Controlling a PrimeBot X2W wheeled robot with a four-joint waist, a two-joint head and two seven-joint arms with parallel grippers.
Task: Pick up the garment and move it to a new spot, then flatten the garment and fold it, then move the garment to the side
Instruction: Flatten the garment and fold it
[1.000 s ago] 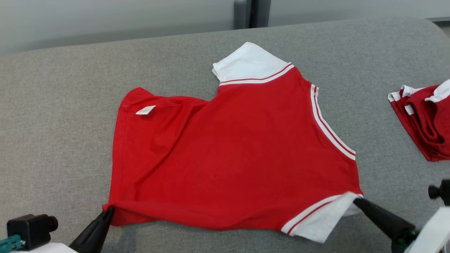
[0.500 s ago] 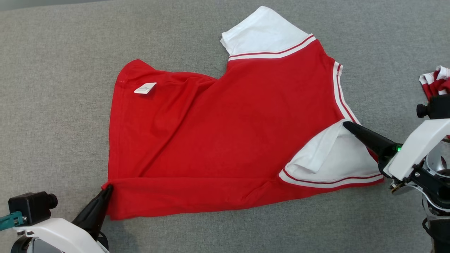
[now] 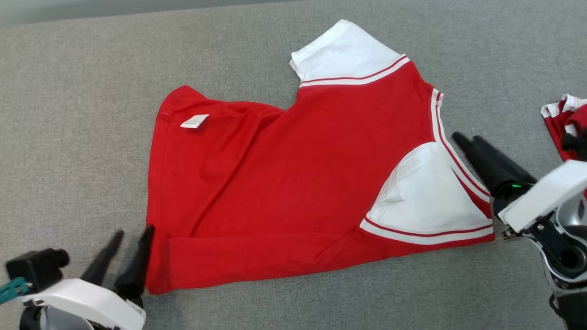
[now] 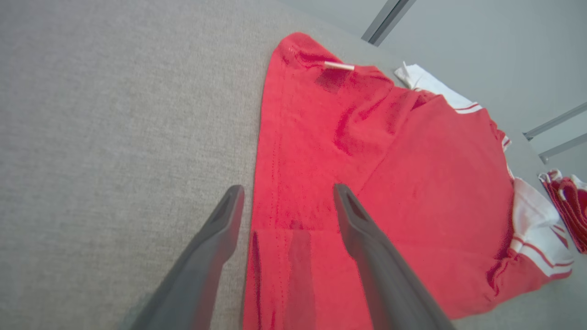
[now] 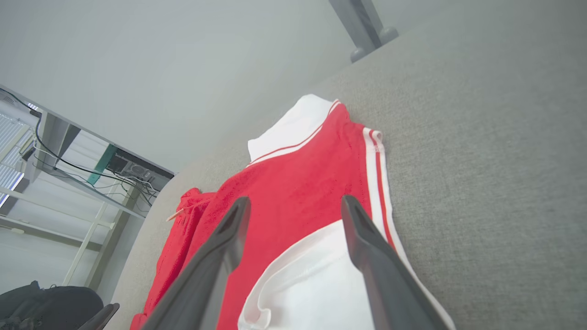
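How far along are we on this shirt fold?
Done: the garment lies spread on the grey surface, its near edge and near white sleeve folded over the red body. In hand: nothing; left claw and right claw are both open at its edges. Left: the far white sleeve sticks out unfolded, further folds, then moving it aside.
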